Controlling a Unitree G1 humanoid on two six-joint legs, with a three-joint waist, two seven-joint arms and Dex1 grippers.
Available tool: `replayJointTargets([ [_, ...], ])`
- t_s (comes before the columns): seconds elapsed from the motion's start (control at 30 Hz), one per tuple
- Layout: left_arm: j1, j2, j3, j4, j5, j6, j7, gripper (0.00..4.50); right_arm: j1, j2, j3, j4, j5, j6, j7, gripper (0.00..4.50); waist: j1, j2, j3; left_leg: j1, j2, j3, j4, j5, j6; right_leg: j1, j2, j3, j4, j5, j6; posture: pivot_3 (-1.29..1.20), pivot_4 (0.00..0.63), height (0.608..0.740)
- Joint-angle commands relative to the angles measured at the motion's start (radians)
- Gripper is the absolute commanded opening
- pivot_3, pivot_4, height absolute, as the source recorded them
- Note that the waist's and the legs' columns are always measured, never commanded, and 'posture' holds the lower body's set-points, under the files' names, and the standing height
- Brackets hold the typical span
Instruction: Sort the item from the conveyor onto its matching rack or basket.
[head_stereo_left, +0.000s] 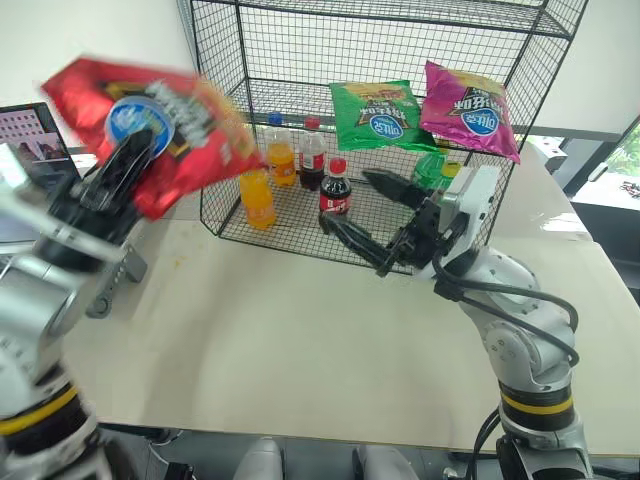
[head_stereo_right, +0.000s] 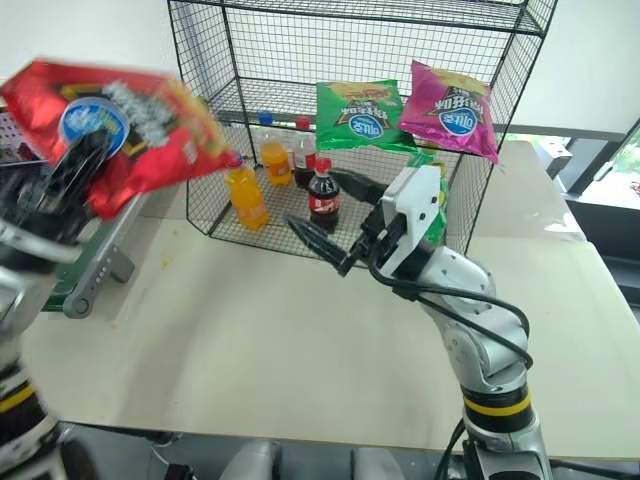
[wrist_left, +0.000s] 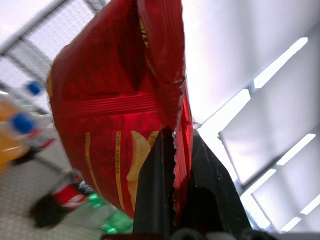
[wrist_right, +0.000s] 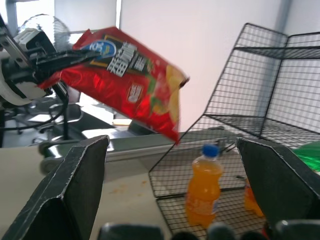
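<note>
The left gripper (head_stereo_left: 125, 165) is clenched on the red chip bag (head_stereo_left: 160, 125), its two black fingers (wrist_left: 155, 190) pinching the crimped, saw-toothed seam at one end. The bag hangs in the air, tilted, up at the left of the black wire rack (head_stereo_left: 400, 60) and well above the pale surface (head_stereo_left: 300, 340). Its foil is glossy and crinkled, puffed like a pillow, with a round blue logo and whitish lettering on the face turned toward the head camera.

The right gripper (head_stereo_left: 375, 225) is released: its two tapered, matte black fingers (wrist_right: 75, 190) stand wide apart, holding nothing, just in front of the rack's lowest tier.

The rack is a tall cage of thin black mesh in small squares, with flat wire tiers. On an upper tier a green bag (head_stereo_left: 378, 112) and a magenta bag (head_stereo_left: 468, 110) lean side by side, both shiny and creased. On the bottom tier stand plastic bottles: two of orange drink (head_stereo_left: 257, 197) with blue caps, and dark cola bottles (head_stereo_left: 336, 188) with red caps and labels.

The conveyor (head_stereo_right: 95, 255) sits at the left edge of the surface, below the bag, showing a grey metal rail, a rounded end and a strip of dark green belt.
</note>
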Motion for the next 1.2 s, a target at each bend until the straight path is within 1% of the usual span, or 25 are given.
replayJointTargets([
  [0.03, -0.186, -0.047, -0.08, 0.153, -0.014, -0.034, 0.006, 0.02, -0.048, 0.014, -0.026, -0.062, -0.031, -0.013, -0.072, 4.5, -0.003, 0.0, 0.0, 0.0, 0.0, 0.0, 0.0, 0.0, 0.0, 0.0, 0.0, 0.0, 0.0, 0.0, 0.0, 0.0, 0.15, 0.74],
  [0.1, -0.289, -0.068, -0.121, 0.273, -0.007, -0.043, -0.027, 0.02, -0.056, 0.017, -0.027, -0.071, -0.043, -0.013, -0.094, 4.5, 0.0, 0.0, 0.0, 0.0, 0.0, -0.001, 0.0, 0.0, 0.0, 0.0, 0.0, -0.001, 0.001, 0.0, 0.0, 0.0, 0.15, 0.74],
  [0.2, -0.431, -0.121, -0.152, 0.539, 0.099, -0.064, -0.13, 0.02, -0.055, 0.014, -0.034, -0.088, -0.063, -0.008, -0.123, 4.5, 0.002, 0.0, 0.0, -0.001, -0.001, -0.001, 0.0, 0.0, 0.0, 0.0, 0.0, -0.001, 0.0, 0.0, 0.0, 0.0, 0.15, 0.74],
  [0.27, -0.472, -0.131, -0.159, 0.65, 0.169, -0.062, -0.204, 0.02, -0.056, 0.013, -0.035, -0.095, -0.067, -0.001, -0.135, 4.5, 0.001, 0.001, 0.0, -0.001, -0.001, -0.001, 0.0, 0.0, 0.0, 0.0, 0.0, -0.001, -0.001, 0.0, 0.0, 0.0, 0.15, 0.74],
  [0.37, -0.542, -0.175, -0.134, 0.848, 0.271, -0.129, -0.301, 0.02, -0.043, 0.007, -0.031, -0.114, -0.081, 0.005, -0.148, 4.5, -0.001, 0.001, 0.0, -0.001, -0.002, -0.001, 0.0, 0.0, 0.0, 0.0, 0.0, -0.001, -0.001, 0.0, 0.0, 0.0, 0.15, 0.74],
  [0.43, -0.574, -0.199, -0.108, 0.916, 0.316, -0.164, -0.331, 0.02, -0.04, 0.004, -0.028, -0.124, -0.09, 0.008, -0.159, 4.5, -0.001, 0.001, 0.0, -0.002, -0.002, -0.001, 0.0, 0.001, 0.0, -0.002, 0.0, -0.002, -0.001, 0.0, 0.0, 0.0, 0.15, 0.74],
  [0.53, -0.595, -0.223, -0.073, 0.956, 0.366, -0.191, -0.354, 0.02, -0.039, 0.002, -0.031, -0.135, -0.097, 0.016, -0.17, 4.5, -0.003, 0.001, 0.0, -0.007, -0.001, -0.001, 0.0, 0.001, 0.0, -0.007, 0.0, -0.001, 0.0, 0.0, 0.0, 0.0, 0.15, 0.74],
  [0.63, -0.597, -0.261, -0.037, 0.97, 0.415, -0.242, -0.32, 0.02, -0.04, -0.003, -0.032, -0.137, -0.11, 0.016, -0.177, 4.5, 0.0, 0.001, 0.0, -0.009, -0.002, -0.001, 0.0, 0.002, -0.001, -0.01, 0.0, -0.001, 0.001, 0.0, 0.0, 0.0, 0.15, 0.74],
  [0.77, -0.608, -0.359, -0.02, 0.906, 0.471, -0.314, -0.227, 0.02, -0.054, -0.03, -0.021, -0.129, -0.149, 0.051, -0.193, 4.5, 0.006, 0.001, 0.0, -0.009, -0.002, -0.001, 0.0, 0.002, 0.0, -0.01, -0.001, -0.001, 0.002, 0.0, 0.001, 0.0, 0.15, 0.74],
  [0.9, -0.667, -0.434, 0.007, 0.913, 0.525, -0.41, -0.19, 0.02, -0.074, -0.029, -0.007, -0.127, -0.17, 0.082, -0.213, 4.5, 0.01, 0.0, 0.0, -0.01, -0.002, -0.001, 0.001, 0.002, 0.0, -0.01, -0.001, 0.0, 0.002, 0.001, 0.002, 0.0, 0.15, 0.74],
  [1.07, -0.739, -0.499, 0.034, 0.992, 0.584, -0.502, -0.177, 0.02, -0.102, -0.014, 0.012, -0.132, -0.19, 0.112, -0.238, 4.5, 0.006, 0.0, 0.0, -0.01, -0.003, -0.001, 0.001, 0.003, 0.0, -0.01, -0.001, 0.0, 0.002, 0.001, 0.002, 0.0, 0.15, 0.74],
  [1.2, -0.814, -0.505, 0.068, 1.08, 0.636, -0.587, -0.194, 0.02, -0.1, -0.002, 0.017, -0.14, -0.197, 0.124, -0.243, 4.5, 0.004, 0.0, 0.0, -0.01, -0.003, -0.001, 0.001, 0.003, 0.001, -0.01, -0.001, 0.001, 0.001, 0.001, 0.002, 0.0, 0.15, 0.74],
])
